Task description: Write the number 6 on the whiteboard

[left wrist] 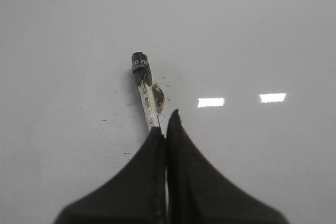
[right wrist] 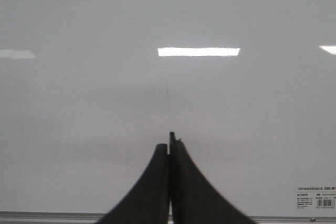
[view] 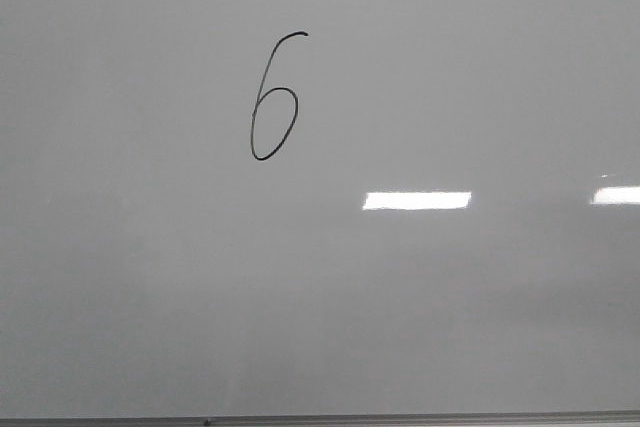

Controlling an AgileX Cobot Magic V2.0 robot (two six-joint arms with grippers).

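Front view: the whiteboard is a glossy, pale grey sheet with bright rectangular glare patches and a thin dark frame along its near edge. The 6 is a thin black line, tall, narrow and slanted, with an oval loop and a short hooked top, drawn left of centre toward the far edge. No arm shows here.

Left wrist view: the left gripper, matt black with tapering curved fingers, is clamped on a marker, a slim white barrel with a black end, over the smooth board.

Right wrist view: the right gripper has its black fingers pressed together, holding nothing, near the board's frame and a small printed label.
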